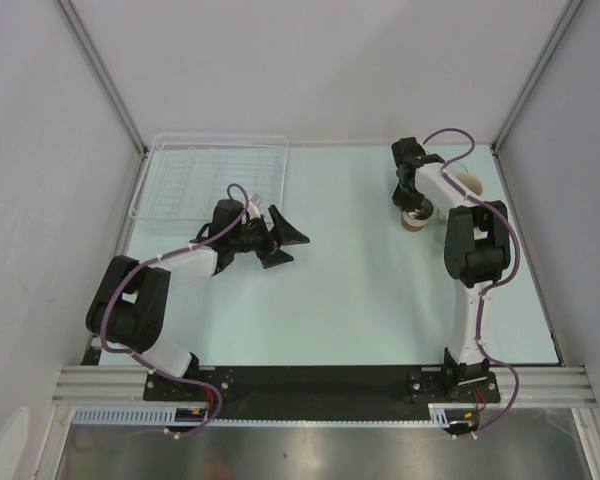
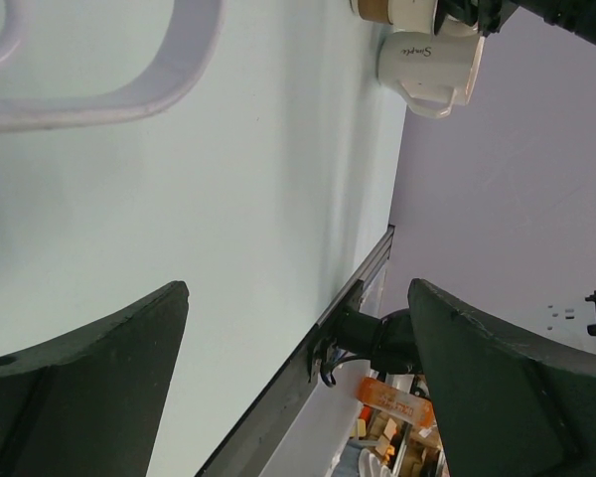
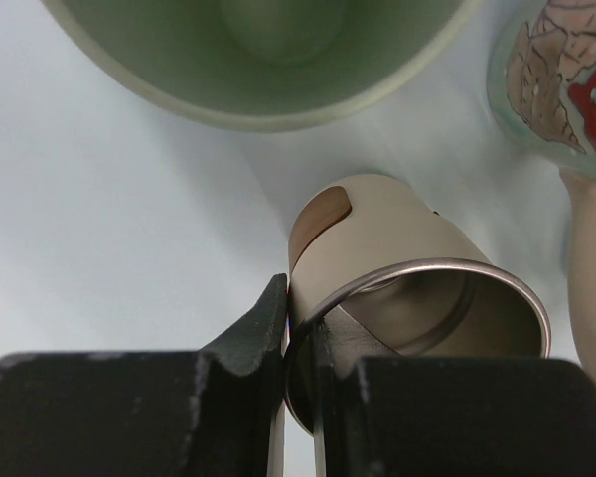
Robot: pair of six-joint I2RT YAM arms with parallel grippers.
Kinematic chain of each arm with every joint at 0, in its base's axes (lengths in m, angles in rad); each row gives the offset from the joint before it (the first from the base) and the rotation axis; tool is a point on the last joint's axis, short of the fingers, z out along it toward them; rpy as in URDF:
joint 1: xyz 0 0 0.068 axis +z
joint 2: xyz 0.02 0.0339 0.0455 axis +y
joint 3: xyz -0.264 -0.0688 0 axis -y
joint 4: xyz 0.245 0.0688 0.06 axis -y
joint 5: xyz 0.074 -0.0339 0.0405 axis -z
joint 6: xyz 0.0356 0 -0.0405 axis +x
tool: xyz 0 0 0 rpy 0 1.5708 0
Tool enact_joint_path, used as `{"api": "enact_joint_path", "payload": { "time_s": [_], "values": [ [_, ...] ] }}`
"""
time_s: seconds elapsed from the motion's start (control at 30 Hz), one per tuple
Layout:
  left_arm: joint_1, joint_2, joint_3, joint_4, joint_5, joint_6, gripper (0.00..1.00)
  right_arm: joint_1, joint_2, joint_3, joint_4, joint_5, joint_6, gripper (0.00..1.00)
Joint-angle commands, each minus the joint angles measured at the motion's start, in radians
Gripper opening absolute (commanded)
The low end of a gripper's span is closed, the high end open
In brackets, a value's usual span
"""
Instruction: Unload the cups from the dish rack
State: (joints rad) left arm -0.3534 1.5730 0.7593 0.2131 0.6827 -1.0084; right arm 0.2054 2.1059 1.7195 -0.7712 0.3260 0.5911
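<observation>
At the near edge of the table [image 1: 360, 300], the two arm bases are sitting at 7 and 5 o'clock. Farther in, at about 9 o'clock, the left gripper [image 1: 286, 246] is hovering over bare tabletop with its jaws spread wide apart and nothing between them. At 2 o'clock the right gripper [image 3: 300, 318] is pinching the metal-lined rim of the beige cup [image 3: 397, 248], one finger inside the wall and one outside; whether the cup is touching the table cannot be told. Just beyond it a pale green cup [image 3: 258, 60] is standing at 12 o'clock, a printed cup [image 3: 561, 79] at 2 o'clock, and a white cup [image 2: 427, 60] close by. Farthest off, at 11 o'clock, the dish rack [image 1: 220, 137] is lying well apart from the cups.
</observation>
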Motion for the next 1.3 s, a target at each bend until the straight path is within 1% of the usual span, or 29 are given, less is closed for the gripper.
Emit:
{"api": "enact_joint_path", "payload": {
  "time_s": [0.0,0.17,0.23,0.27,0.33,0.37,0.47,0.67,0.73,0.83,1.0,1.07,1.1,1.13,1.17,1.23,1.27],
  "values": [
    [-0.007,0.007,0.034,-0.011,0.006,0.024,0.97,-0.007,0.019,0.067,0.030,0.005,-0.002,0.00],
    [-0.007,0.019,0.041,-0.012,0.006,0.025,0.97,-0.011,0.046,0.094,0.016,-0.004,-0.004,0.00],
    [-0.009,0.024,0.043,-0.012,0.006,0.025,0.97,-0.012,0.046,0.097,0.013,-0.005,-0.008,0.05],
    [-0.009,0.025,0.043,-0.012,0.006,0.025,0.97,-0.011,0.046,0.097,0.010,-0.002,-0.010,0.10],
    [-0.010,0.028,0.048,-0.012,0.005,0.025,0.97,-0.012,0.042,0.097,0.007,0.001,-0.010,0.14],
    [-0.010,0.031,0.048,-0.011,0.005,0.025,0.97,-0.012,0.037,0.095,0.006,0.002,-0.010,0.20],
    [-0.015,0.038,0.055,-0.009,0.005,0.025,0.97,-0.012,0.023,0.097,0.003,0.004,-0.013,0.26],
    [-0.025,0.045,0.066,-0.004,0.006,0.025,0.97,-0.009,-0.009,0.111,-0.019,-0.004,-0.019,0.36],
    [-0.029,0.047,0.069,-0.004,0.003,0.025,0.97,-0.008,-0.040,0.106,-0.011,0.001,-0.019,0.37],
    [-0.033,0.044,0.069,-0.003,0.000,0.027,0.97,-0.003,-0.092,0.098,0.018,-0.011,-0.027,0.41],
    [-0.041,0.006,0.063,-0.007,-0.055,0.039,0.97,0.003,-0.158,0.132,0.036,-0.054,-0.039,0.42],
    [-0.042,-0.005,0.064,-0.012,-0.072,0.050,0.97,0.011,-0.229,0.109,0.075,-0.090,-0.060,0.43],
    [-0.042,-0.010,0.069,-0.023,-0.077,0.054,0.97,0.026,-0.256,0.095,0.122,-0.102,-0.065,0.44],
    [-0.041,-0.010,0.072,-0.032,-0.081,0.060,0.97,0.035,-0.289,0.059,0.147,-0.123,-0.071,0.45],
    [-0.042,-0.011,0.077,-0.046,-0.089,0.077,0.98,0.043,-0.347,0.039,0.170,-0.139,-0.097,0.46],
    [-0.044,-0.022,0.090,-0.107,-0.127,0.108,1.00,0.084,-0.411,-0.012,0.239,-0.168,-0.119,0.48],
    [-0.048,-0.033,0.098,-0.132,-0.149,0.147,1.00,0.104,-0.476,-0.068,0.262,-0.186,-0.151,0.48]
  ]
}}
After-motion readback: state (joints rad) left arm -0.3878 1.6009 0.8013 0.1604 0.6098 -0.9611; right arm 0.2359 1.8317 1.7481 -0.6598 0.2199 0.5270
